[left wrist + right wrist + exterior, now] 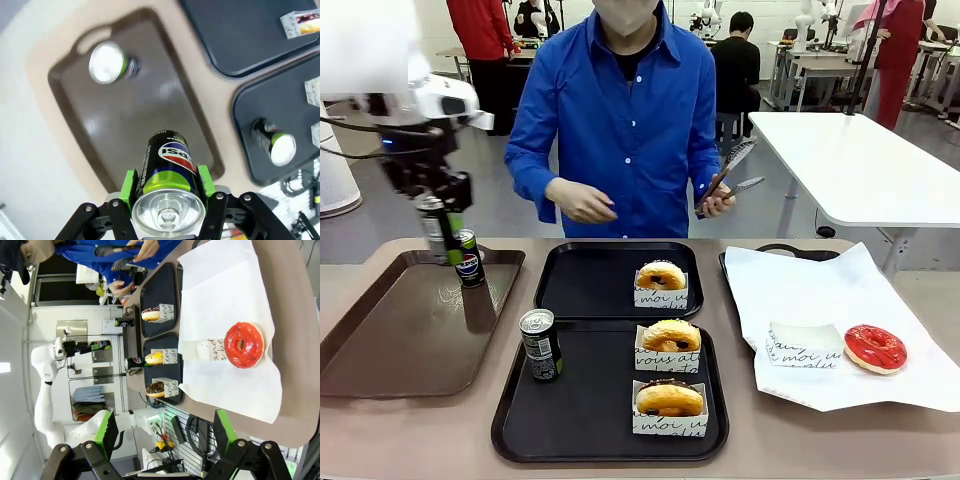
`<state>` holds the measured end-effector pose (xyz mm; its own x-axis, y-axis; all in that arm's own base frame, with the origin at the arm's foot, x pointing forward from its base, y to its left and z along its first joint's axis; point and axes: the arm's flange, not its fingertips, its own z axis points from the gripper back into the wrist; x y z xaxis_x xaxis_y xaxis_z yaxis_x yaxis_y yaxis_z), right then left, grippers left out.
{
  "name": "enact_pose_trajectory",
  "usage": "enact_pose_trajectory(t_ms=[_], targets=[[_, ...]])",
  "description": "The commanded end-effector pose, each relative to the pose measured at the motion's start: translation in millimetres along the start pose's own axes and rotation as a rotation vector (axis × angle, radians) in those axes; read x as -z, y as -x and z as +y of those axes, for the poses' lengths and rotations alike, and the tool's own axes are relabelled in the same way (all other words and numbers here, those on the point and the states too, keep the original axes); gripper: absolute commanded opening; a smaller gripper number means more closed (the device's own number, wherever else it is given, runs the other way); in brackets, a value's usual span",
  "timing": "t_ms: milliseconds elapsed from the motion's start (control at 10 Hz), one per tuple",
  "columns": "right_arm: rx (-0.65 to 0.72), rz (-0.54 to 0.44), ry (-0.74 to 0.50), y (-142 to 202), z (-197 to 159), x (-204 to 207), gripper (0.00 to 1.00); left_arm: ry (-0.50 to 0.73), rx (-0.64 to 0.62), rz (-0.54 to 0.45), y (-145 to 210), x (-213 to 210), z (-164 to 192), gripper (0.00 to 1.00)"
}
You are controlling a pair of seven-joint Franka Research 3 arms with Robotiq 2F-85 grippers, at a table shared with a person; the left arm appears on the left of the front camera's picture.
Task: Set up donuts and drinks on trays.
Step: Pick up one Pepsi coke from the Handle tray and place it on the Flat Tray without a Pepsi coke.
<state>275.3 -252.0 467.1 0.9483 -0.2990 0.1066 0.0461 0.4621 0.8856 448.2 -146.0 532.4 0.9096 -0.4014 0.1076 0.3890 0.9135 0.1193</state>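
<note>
Between the green pads of the left pincer (pixel 168 184) | one drink can (pixel 169 160) is being gripped tight, hanging above the brown tray (pixel 150 105) | a second can (pixel 107 62) is standing beneath | right pincer (pixel 166 427) is hovering wide open, empty, white paper (pixel 225 285) ahead.

A white table (pixel 865 160) stands on grey floor (pixel 765 215), with what seem further desks (pixel 812 62) farther back.

Can (pixel 540 345) left of donuts (pixel 670 336) on tray (pixel 592 405)
</note>
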Motion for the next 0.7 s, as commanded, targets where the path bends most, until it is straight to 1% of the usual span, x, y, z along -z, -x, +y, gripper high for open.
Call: enact_pose_trajectory(t_ms=[0, 100, 200, 300, 400, 500, 600], targets=[[-0.001, 0.003, -0.007, 0.7, -0.8, -0.5, 1.00, -0.060, 0.101, -0.039, -54.4, 16.4, -10.2, 0.58], [-0.001, 0.003, -0.007, 0.7, -0.8, -0.5, 1.00, -0.061, 0.159, -0.064, -74.7, 29.8, -21.0, 0.58], [-0.001, 0.003, -0.007, 0.7, -0.8, -0.5, 1.00, -0.015, 0.211, -0.060, -81.9, 43.0, -29.2, 0.58], [-0.001, 0.003, -0.007, 0.7, -0.8, -0.5, 1.00, 0.043, 0.206, 0.001, -59.6, 36.5, -29.5, 0.58], [-0.001, 0.003, -0.007, 0.7, -0.8, -0.5, 1.00, 0.147, 0.217, 0.069, 2.5, 9.3, -20.3, 0.58], [-0.001, 0.003, -0.007, 0.7, -0.8, -0.5, 1.00, 0.141, 0.226, 0.004, 55.3, -11.3, -0.8, 0.58], [-0.001, 0.003, -0.007, 0.7, -0.8, -0.5, 1.00, 0.168, 0.193, -0.053, 95.7, -21.5, 15.9, 0.58]])
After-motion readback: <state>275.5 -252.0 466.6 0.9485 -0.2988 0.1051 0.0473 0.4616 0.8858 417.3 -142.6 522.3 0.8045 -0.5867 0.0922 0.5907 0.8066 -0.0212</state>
